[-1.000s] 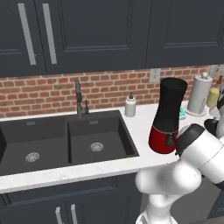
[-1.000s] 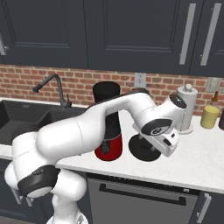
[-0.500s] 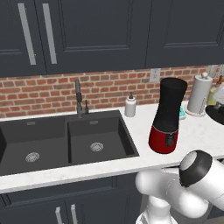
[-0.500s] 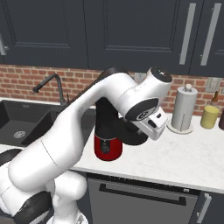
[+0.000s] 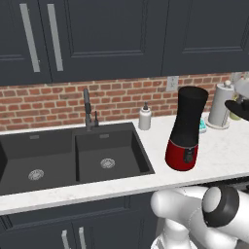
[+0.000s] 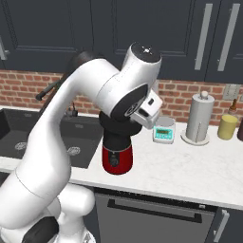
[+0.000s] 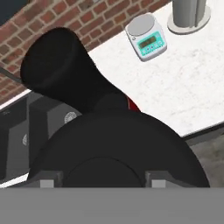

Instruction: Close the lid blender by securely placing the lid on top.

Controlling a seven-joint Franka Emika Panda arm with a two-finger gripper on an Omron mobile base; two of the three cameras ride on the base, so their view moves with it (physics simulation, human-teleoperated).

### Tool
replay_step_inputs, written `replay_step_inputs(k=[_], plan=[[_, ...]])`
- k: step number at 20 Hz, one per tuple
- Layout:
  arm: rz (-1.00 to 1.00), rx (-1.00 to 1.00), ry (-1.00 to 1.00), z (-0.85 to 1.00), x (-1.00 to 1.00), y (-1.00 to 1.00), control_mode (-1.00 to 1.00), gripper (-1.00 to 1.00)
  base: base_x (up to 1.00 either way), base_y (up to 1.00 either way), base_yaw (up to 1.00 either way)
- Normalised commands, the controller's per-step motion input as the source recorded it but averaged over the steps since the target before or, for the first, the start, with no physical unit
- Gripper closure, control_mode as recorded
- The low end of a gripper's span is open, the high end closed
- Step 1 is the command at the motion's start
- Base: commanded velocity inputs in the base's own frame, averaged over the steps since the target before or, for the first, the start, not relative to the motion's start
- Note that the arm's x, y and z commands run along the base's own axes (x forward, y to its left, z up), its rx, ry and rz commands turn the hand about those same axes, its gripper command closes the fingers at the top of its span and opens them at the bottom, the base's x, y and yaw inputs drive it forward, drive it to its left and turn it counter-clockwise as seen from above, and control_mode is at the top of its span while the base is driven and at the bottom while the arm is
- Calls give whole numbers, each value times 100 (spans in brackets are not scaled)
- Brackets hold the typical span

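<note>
One step is in hand: carrying the lid to the blender. Seating is not yet done.

Layout, left base view, left to right:
- Double sink (image 5: 142, 156) with dark faucet (image 5: 87, 109) behind it.
- White soap bottle (image 5: 144, 118) by the brick wall.
- Blender (image 5: 186, 129) upright on the white counter (image 5: 219, 151), close to the sink edge. Black jar on a red base, mouth open, nothing on the rim.
- Pale grey canister (image 5: 221, 104) further right.
- Lid (image 5: 240, 108) aloft at the right edge of the frame, clear of the counter and well right of the jar.

Right base view: the black disc hangs under the hand and overlaps the jar's upper part from this angle. A small kitchen scale (image 6: 164, 129) sits between blender and canister.

Hand view: gripper (image 7: 101, 180) is clamped on the lid, whose broad black face covers the lower frame. The jar mouth lies up and to the left of it, so the two are not yet in line.

Judgement: the lid is not above the rim; the two base views disagree on the overlap, so the offset is real.

Next move calls for:
- shifting the hand until the disc is centred over the mouth;
- levelling the disc with the rim;
- lowering straight down, then releasing only once it sits flush.

Risk: an off-centre descent could nudge the tall jar.
</note>
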Motion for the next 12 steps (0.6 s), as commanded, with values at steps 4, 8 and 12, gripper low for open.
replay_step_inputs(k=[4,8,12], plan=[[16,-2,-16,59,0,41,-100,100,0,0,0],[17,-1,-7,34,16,24,-100,100,0,0,0],[10,0,0,-4,30,6,-100,100,0,0,0]])
